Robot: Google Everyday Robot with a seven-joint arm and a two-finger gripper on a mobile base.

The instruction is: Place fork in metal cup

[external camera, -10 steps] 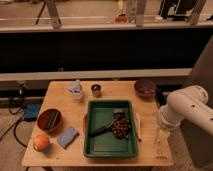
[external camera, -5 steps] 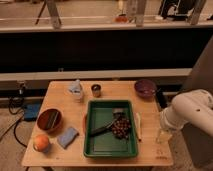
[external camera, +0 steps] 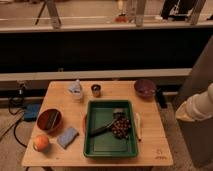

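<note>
Starting at the near edge of the wooden table [external camera: 150, 155], you had an orange fruit [external camera: 41, 142] at the left corner, with a blue sponge [external camera: 67, 136] just beside it. A green tray [external camera: 97, 150] filled the middle, and it held a dark cluster [external camera: 120, 128] with a dark utensil [external camera: 101, 131] angled against it. Just off the tray's right rim lay a slim pale utensil, most likely the fork [external camera: 138, 125], flat on the wood. A reddish-brown bowl [external camera: 49, 120] sat left of the tray. At the right edge you could see only the white arm [external camera: 200, 107]. The gripper was out of frame and nearly closed, so you could not tell whether it held anything. Farther back, the metal cup [external camera: 95, 90] stood upright just beyond the tray's far rim, well apart from the fork. A small pale object [external camera: 76, 90] stood to its left and a dark purple bowl [external camera: 145, 87] sat at the far right corner.
</note>
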